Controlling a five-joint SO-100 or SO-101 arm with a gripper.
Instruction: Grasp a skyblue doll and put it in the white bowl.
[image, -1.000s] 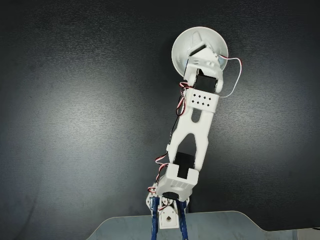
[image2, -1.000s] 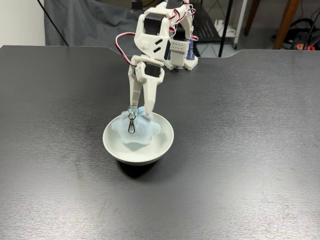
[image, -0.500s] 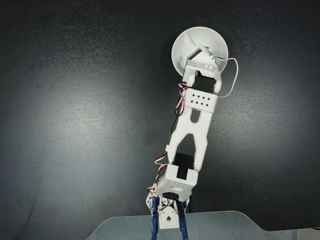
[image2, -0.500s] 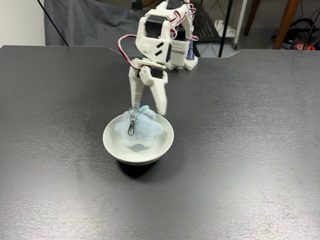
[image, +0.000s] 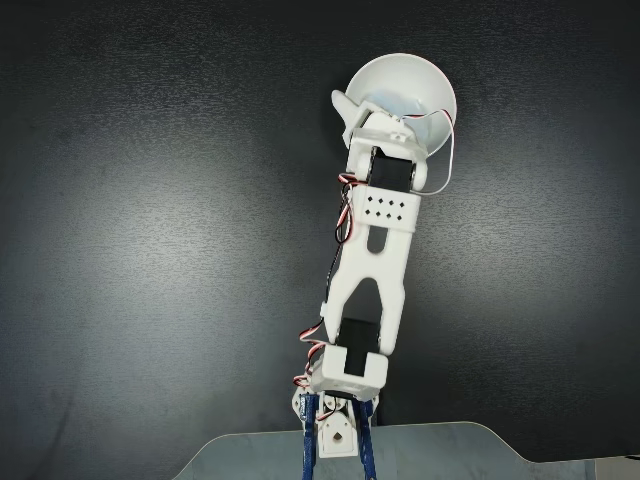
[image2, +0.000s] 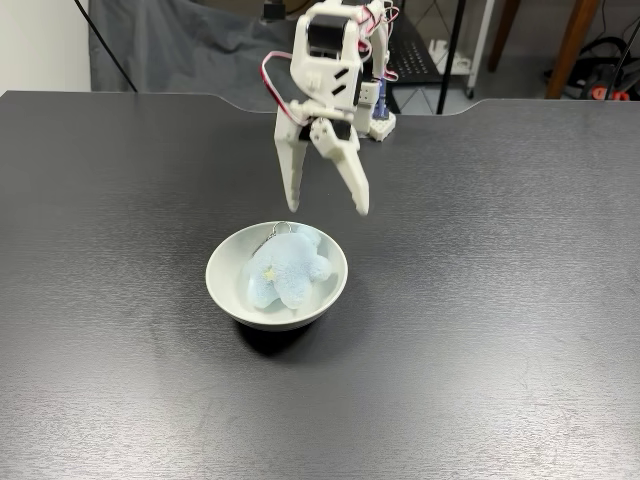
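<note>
Dark tabletop (image2: 520, 300) now carries the white bowl (image2: 226, 290) with the skyblue doll (image2: 288, 272) dropped inside; the gripper (image2: 326, 208), fingers released and spread, has moved sideways, so placement looks complete.

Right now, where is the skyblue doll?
In a fixed view, the skyblue doll lies inside the white bowl, below the open gripper.

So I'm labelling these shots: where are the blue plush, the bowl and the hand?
blue plush (image2: 288, 278), fixed view, middle of its body
bowl (image2: 225, 298), fixed view, outer wall
hand (image2: 327, 208), fixed view, between the open fingertips
</note>
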